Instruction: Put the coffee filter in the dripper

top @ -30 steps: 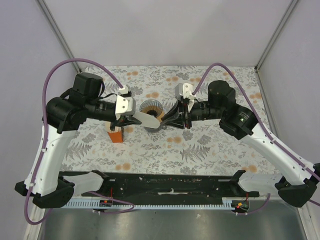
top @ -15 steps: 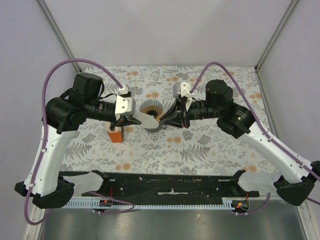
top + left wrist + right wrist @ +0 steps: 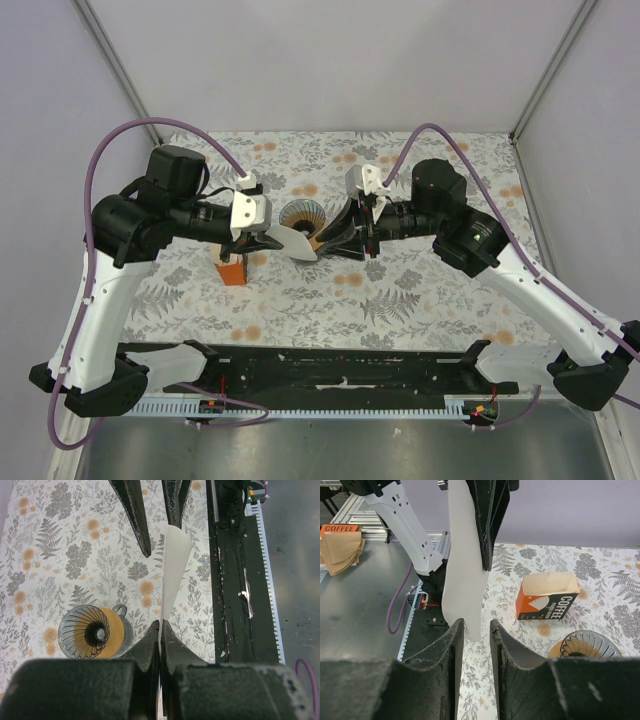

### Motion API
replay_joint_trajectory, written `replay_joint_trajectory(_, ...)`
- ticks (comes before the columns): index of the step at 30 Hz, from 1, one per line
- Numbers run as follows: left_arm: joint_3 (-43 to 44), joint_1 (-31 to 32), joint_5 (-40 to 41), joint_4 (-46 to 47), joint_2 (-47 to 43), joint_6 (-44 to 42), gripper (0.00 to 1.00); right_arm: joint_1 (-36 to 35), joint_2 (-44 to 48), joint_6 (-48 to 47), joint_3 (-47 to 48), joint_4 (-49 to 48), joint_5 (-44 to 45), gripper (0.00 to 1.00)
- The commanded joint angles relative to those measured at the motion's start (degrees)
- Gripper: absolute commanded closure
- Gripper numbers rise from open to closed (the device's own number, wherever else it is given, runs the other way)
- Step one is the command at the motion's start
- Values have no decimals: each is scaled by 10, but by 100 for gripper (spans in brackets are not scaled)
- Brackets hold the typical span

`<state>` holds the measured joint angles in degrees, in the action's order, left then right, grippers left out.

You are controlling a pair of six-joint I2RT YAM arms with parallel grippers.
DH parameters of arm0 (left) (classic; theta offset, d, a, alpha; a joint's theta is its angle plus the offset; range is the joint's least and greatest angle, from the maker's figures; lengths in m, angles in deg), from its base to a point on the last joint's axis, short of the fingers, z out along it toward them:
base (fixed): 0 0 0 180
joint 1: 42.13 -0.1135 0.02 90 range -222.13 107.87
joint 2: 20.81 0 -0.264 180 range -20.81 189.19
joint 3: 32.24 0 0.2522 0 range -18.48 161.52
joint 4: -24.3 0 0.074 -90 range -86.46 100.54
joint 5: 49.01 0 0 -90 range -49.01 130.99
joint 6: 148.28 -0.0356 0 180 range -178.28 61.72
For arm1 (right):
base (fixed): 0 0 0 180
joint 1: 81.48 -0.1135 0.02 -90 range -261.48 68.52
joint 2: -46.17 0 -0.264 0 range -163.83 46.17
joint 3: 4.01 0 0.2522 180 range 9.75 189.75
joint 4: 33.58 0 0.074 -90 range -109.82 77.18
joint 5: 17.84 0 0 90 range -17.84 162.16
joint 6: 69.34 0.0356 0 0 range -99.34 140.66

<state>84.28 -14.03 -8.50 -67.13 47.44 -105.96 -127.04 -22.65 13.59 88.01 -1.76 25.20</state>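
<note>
My left gripper (image 3: 276, 237) is shut on the coffee filter (image 3: 298, 242), a thin white flattened paper cone, and holds it above the table just in front of the dripper (image 3: 302, 214). In the left wrist view the filter (image 3: 175, 562) stands edge-on out of my shut gripper (image 3: 160, 630), with the orange dripper (image 3: 92, 632) to the left below. My right gripper (image 3: 323, 240) is open at the filter's free end. In the right wrist view the filter's (image 3: 465, 575) lower corner hangs between my open right gripper (image 3: 476, 627) fingers, closer to the left one.
An orange coffee-filter packet (image 3: 232, 268) stands left of the dripper and shows in the right wrist view (image 3: 548, 600). The dripper (image 3: 587, 647) sits on a glass cup. Brown filters (image 3: 340, 547) lie beyond the table edge. Black rail (image 3: 340, 368) along the near edge.
My right gripper has moved left toward the filter; its open fingers now reach around the filter's free end. The left gripper and filter have stayed put.
</note>
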Motion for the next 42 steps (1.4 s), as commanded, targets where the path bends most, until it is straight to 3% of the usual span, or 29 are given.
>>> replay_joint_trajectory(1,0,3,5,-14,-8,-9,98,-3,11,-2,0,-17,-14,66)
replay_joint_trajectory(5,1,3,8,-15,-8,-9,98,-3,18,-9,-9,-5,-14,71)
replay_joint_trajectory(20,0,2,13,-13,-9,-10,98,-6,9,0,-14,-9,-1,70)
replay_joint_trajectory(33,1,2,11,-5,-8,2,98,-9,6,-2,-19,-8,-3,99)
replay_joint_trajectory(40,-6,3,11,-6,-11,-2,98,-8,10,-2,-17,-10,45,100)
replay_joint_trajectory(42,-7,3,8,-6,-10,0,98,-9,7,6,-14,-22,45,92)
